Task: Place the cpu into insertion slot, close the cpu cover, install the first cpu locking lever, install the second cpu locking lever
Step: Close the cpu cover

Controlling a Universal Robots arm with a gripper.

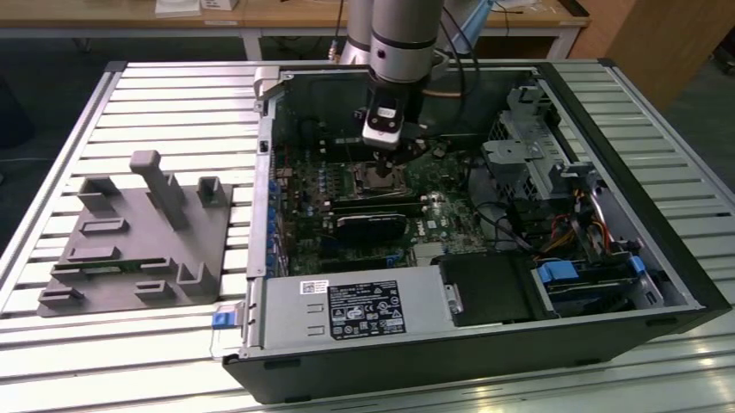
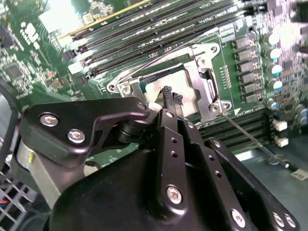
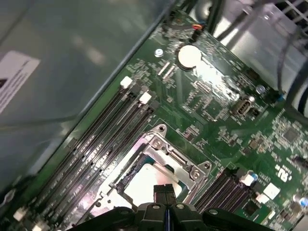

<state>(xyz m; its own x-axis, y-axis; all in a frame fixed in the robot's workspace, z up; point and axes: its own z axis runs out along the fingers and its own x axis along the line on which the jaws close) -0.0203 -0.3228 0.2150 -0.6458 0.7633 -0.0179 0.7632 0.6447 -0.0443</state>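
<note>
Inside the open computer case, my gripper (image 1: 391, 162) hangs right over the insertion slot (image 1: 379, 179) on the green motherboard (image 1: 448, 215). In both wrist views its two black fingertips (image 2: 177, 98) are pressed together, shut, with nothing between them, just above or touching the cpu. The cpu (image 2: 156, 86) (image 3: 142, 185) lies in the slot with its pale face up. The cpu cover (image 2: 202, 72) (image 3: 175, 161) lies down flat around it. One thin wire locking lever (image 2: 245, 137) sticks out from the socket corner; another (image 2: 159, 57) runs along the far side.
Memory slots (image 2: 159, 24) (image 3: 106, 130) flank the socket. A black card (image 1: 370, 225), cables (image 1: 505, 219) and drive bays (image 1: 574, 275) fill the case toward the exterior view's right. A grey fixture (image 1: 138, 237) stands on the slatted table at the exterior view's left.
</note>
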